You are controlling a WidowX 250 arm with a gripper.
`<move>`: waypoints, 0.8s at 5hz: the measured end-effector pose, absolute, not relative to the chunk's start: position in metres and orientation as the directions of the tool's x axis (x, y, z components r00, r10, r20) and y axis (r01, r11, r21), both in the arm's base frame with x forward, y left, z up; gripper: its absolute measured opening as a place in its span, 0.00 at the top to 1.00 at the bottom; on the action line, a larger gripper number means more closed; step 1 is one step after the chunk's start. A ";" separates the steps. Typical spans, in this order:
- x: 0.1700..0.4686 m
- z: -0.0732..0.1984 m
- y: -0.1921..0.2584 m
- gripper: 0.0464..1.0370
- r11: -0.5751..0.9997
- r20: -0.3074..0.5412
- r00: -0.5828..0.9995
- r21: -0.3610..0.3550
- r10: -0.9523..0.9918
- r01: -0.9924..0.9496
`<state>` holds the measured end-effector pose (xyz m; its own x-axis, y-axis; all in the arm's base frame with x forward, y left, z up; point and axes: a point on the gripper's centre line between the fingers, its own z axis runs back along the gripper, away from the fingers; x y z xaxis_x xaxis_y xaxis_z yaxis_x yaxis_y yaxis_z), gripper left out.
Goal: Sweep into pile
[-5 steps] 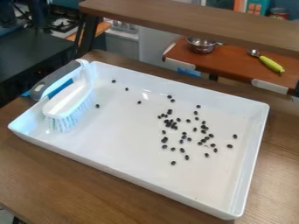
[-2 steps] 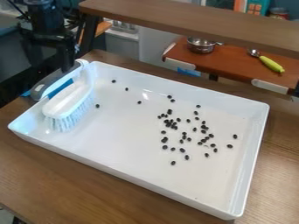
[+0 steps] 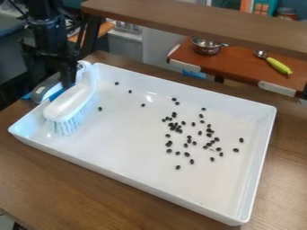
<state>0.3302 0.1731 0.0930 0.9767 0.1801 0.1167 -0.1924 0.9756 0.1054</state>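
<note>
Blk gripper, beside dk-gray handle of wht brush w/ pale-blue bristles. Nr gripper, wht tray dotted w/ blk beans; under tray, brown wood-grain table. Well apart from gripper: reddish-brn shelf, yellow-green utensil handle.

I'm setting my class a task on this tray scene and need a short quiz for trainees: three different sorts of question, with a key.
1. Multiple choice. What is the black gripper nearest to? a) the metal pot; b) the grey handle of the brush; c) the jar.
2. True or false. Some black beans in the white tray lie apart from the densest cluster.
3. Fill in the colour. On the red-brown board, the utensil has a ____ handle.

Key: 1 b; 2 true; 3 yellow-green.
</note>
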 end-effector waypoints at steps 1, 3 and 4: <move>0.331 0.074 0.172 0.08 0.973 0.074 0.978 0.117 0.193 -0.201; 0.355 0.072 0.166 0.55 0.960 0.046 0.965 0.097 0.259 -0.263; 0.373 0.074 0.161 0.55 0.948 0.036 0.952 0.086 0.304 -0.306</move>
